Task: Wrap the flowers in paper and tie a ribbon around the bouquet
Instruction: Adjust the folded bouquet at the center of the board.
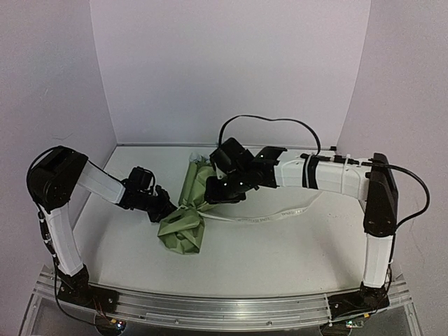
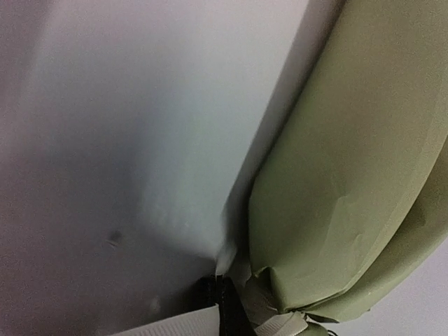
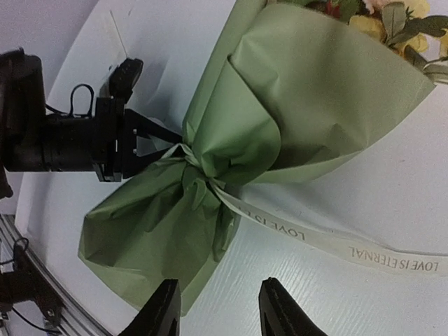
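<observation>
Right wrist view: bouquet (image 3: pixel 294 112) lying flat, paper (image 3: pixel 154 231) cinched at its waist; ribbon (image 3: pixel 336 246) circles that waist, lettered tail trailing off; left gripper (image 3: pixel 168 140) clamped on ribbon's short end at the waist, likely anchoring the tie; right gripper (image 3: pixel 218 308) jaws apart, empty, near bouquet's skirt.

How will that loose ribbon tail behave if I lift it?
Probably floppy: the ribbon lies flat and curved on the table, so it should droop from the right tool. It looks thin, so likely light and awkward to pinch. It wraps round the bouquet neck, so pulling may drag the bouquet.
</observation>
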Robot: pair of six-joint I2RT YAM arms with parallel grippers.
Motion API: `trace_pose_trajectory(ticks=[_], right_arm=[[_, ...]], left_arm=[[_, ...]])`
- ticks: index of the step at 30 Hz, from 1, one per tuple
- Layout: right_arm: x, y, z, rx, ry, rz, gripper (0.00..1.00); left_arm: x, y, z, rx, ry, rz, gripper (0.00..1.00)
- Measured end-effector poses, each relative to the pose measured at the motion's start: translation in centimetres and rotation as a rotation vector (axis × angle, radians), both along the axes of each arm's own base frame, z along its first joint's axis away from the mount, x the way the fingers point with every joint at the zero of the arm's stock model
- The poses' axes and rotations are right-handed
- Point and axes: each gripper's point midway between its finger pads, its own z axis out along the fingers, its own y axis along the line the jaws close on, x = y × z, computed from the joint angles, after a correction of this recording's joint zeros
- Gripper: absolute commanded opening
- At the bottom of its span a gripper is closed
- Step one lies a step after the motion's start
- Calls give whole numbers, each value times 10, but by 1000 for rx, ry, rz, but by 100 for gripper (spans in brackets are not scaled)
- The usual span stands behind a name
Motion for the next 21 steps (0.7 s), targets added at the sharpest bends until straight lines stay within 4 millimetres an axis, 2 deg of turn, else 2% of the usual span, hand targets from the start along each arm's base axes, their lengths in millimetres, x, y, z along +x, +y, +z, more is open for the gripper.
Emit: trace_pose_trajectory(ticks=[4,11,16,18,21], right_arm=[[-11,0,-16,-64,26,40,42],[-25,8,-11,-110,-8,90,43],[-51,12,-21,-175,-24,160,32],[-62,12,-30,-200,-19,184,29],[-79,7,-55,-263,7,217,28]], left_arm=[[-14,-19,0,-26,4,-29,0],[-24,-37,4,-58,14,-45,0],[-22,-39,0,-85,27,-18,0],[-21,-39,0,-99,27,-5,0],[-21,-39,0,-113,32,9,0]])
